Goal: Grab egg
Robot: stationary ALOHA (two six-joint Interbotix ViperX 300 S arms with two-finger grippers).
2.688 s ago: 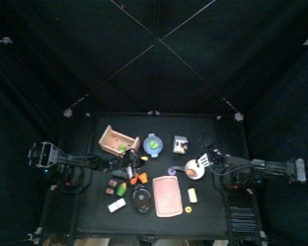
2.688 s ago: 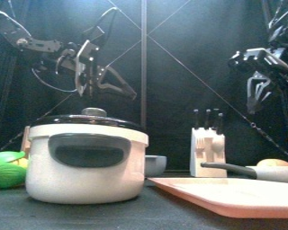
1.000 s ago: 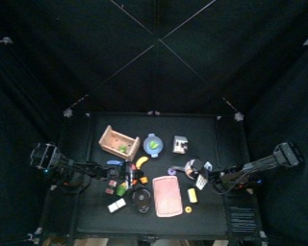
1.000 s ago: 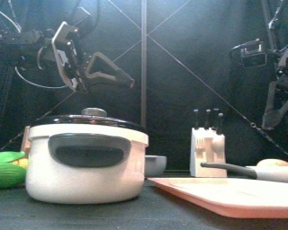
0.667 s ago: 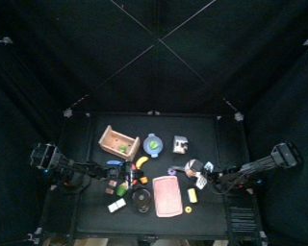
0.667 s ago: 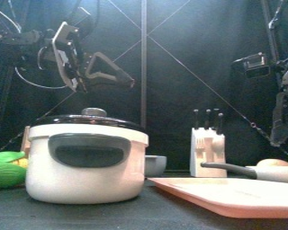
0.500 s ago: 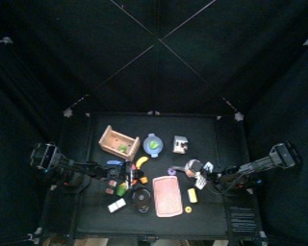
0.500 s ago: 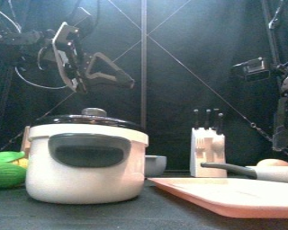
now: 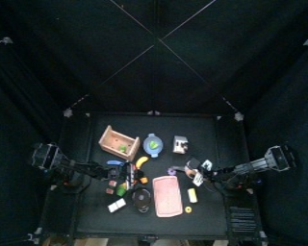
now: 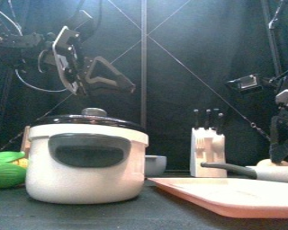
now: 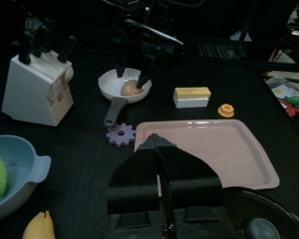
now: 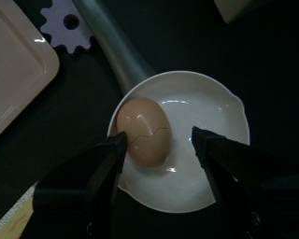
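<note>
The egg [image 12: 146,131] is tan and lies in a white ladle [image 12: 208,107] with a grey handle, to the right of the pink tray. My right gripper [image 12: 163,142] is open and hangs low over the ladle, one jaw on each side of the egg without closing on it. The left wrist view shows the egg [image 11: 135,87] under that gripper. In the front view the right gripper [image 10: 283,144] hangs just above the egg [image 10: 274,164] at the far right. My left gripper [image 11: 164,154] is shut and empty, held high over the table's left side.
A pink tray [image 11: 220,154] lies in the middle, with a purple gear [image 11: 121,136], a yellow block [image 11: 192,94] and a white knife block [image 11: 35,84] around the ladle. A big white pot [image 10: 86,160] stands at the front, and a blue bowl [image 11: 18,166] is nearby.
My right gripper has come down over the ladle and now straddles the egg. My left arm swung toward the front earlier and has since stayed still.
</note>
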